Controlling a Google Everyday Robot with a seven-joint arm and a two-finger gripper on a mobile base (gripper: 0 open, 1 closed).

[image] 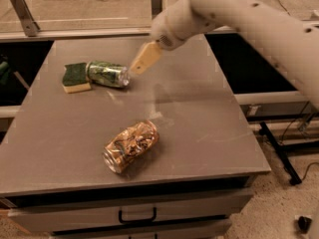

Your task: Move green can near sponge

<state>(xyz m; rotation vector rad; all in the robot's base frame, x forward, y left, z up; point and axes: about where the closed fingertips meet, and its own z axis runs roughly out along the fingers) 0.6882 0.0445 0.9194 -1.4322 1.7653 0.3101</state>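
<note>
One green can [107, 74] lying on table [209, 118], touching sponge [76, 76]; gripper [144, 59] raised near its other end, carrying nothing, grip state unclear.

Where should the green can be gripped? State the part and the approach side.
Probably its mid-body, from above, closing across the width: the green can lies on its side, one end against the sponge. The gripper hangs beside its free end.

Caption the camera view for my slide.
Green can lies on its side beside the sponge; the gripper hovers by its silver end, and an orange-brown can lies nearer the front.
</note>
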